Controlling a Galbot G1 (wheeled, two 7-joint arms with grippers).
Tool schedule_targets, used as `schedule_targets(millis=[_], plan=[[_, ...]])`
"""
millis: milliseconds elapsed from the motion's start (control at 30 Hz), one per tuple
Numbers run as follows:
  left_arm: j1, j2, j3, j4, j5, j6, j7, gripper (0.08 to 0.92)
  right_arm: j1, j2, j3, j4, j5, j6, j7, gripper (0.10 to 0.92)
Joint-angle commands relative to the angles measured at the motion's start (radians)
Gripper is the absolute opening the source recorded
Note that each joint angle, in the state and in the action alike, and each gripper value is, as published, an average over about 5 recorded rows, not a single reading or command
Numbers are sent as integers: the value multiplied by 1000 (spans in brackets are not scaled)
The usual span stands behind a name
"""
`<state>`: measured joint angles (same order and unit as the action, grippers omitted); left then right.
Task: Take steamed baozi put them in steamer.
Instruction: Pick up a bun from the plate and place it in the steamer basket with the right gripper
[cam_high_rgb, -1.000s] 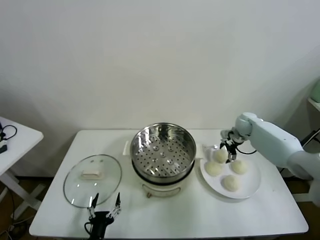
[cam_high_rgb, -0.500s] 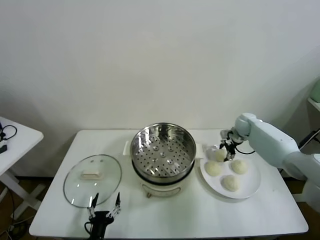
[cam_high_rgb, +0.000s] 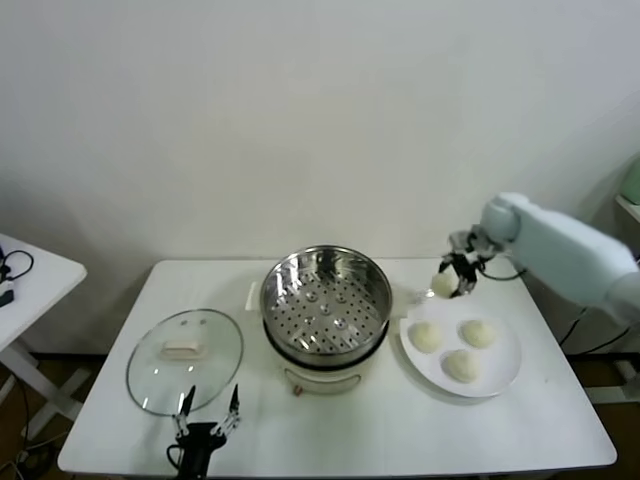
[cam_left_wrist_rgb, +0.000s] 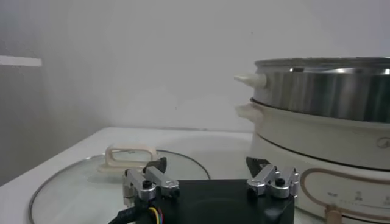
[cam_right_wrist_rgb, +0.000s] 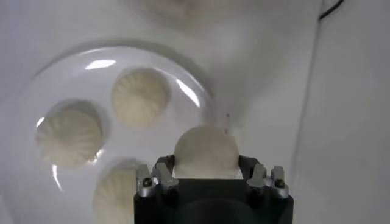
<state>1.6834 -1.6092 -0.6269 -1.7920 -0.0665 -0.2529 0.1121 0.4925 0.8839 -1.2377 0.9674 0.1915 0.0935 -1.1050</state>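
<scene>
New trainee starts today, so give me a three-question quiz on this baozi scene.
1. True or false: the steamer already holds a baozi.
2. How many baozi lie on the plate?
3. The right tool is: A) open above the glass lid; B) shut on a baozi, lifted off the plate; C) inside the steamer.

Key: 1 false; 2 three; 3 B.

From my seat I see a plain white wall (cam_high_rgb: 300, 110) filling the back of the room, evenly lit. A white desk (cam_high_rgb: 330, 430) stands against it. A second white table (cam_high_rgb: 30, 275) pokes in at the left with a dark cable (cam_high_rgb: 12, 268) lying on it.
</scene>
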Motion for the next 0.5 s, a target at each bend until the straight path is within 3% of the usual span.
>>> schedule_targets(millis=[33, 300, 500], plan=[[2, 5, -1, -2, 1, -1, -1, 823, 364, -48, -247, 248, 231, 53, -12, 696], [3, -1, -3, -5, 9, -1, -7, 823, 428, 56, -248, 467, 163, 236, 40, 695], [7, -6, -6, -11, 16, -2, -8, 823, 345, 192, -239, 414, -71, 474, 145, 692]])
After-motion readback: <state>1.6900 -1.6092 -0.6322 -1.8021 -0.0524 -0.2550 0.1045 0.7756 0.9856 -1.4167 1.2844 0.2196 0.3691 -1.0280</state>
